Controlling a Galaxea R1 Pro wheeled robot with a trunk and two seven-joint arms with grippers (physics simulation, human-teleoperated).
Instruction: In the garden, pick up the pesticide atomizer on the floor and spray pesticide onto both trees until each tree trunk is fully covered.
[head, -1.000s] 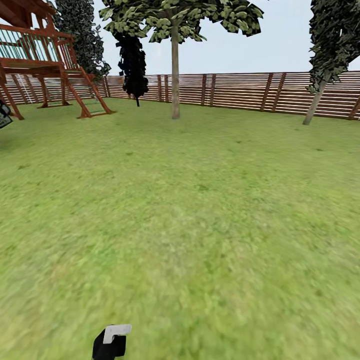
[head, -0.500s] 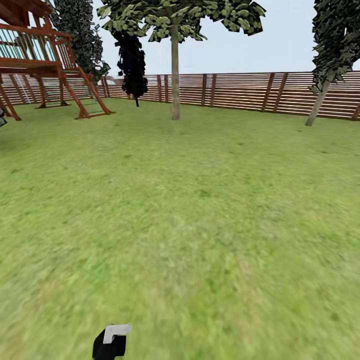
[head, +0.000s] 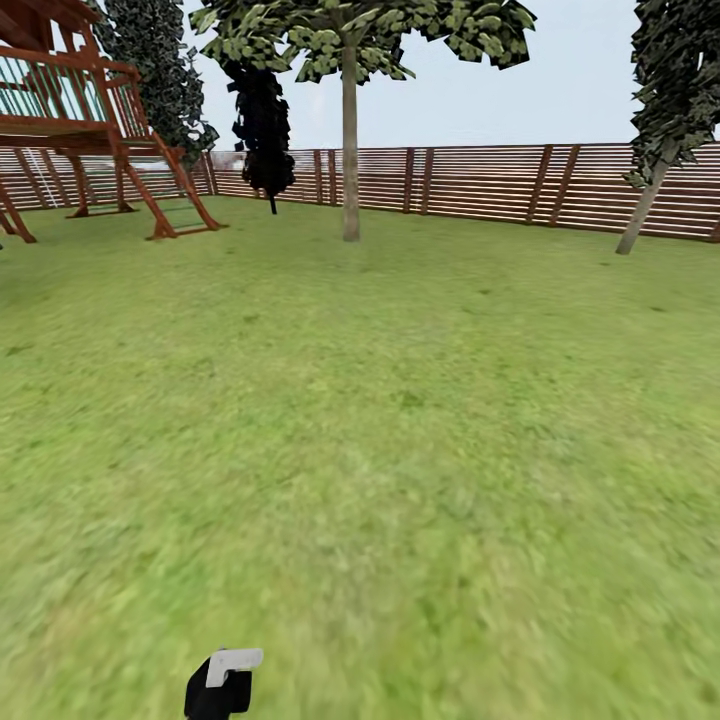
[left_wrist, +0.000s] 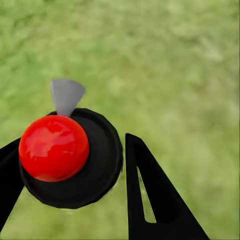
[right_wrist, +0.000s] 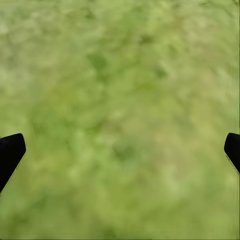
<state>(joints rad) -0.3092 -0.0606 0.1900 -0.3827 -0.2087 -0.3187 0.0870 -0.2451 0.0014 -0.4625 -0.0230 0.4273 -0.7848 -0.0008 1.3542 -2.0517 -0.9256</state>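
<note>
Open lawn (head: 400, 420) to fence (head: 480, 185) at 12 o'clock, left gripper (left_wrist: 70, 165) clamping atomizer (left_wrist: 70, 155), right gripper (right_wrist: 120, 150) spread wide.

Left gripper (left_wrist: 70, 175) clamped around something (black fingers either side), right gripper (right_wrist: 120, 150) spread wide

Lawn (head: 420, 420): showing as soft, matt, mottled green turf. Fence (head: 480, 185): looking like reddish-brown wooden slats, matt. Play frame (head: 90, 130): appearing as red-brown stained wood. Tree trunk (head: 350, 150): reading as pale grey-brown bark, matt, fairly smooth. Atomizer (left_wrist: 70, 157): showing a glossy red ball, plastic-looking, sitting on a matt black disc, with a dull grey nozzle. Left fingers (left_wrist: 155, 200): looking matt black, smooth.
</note>
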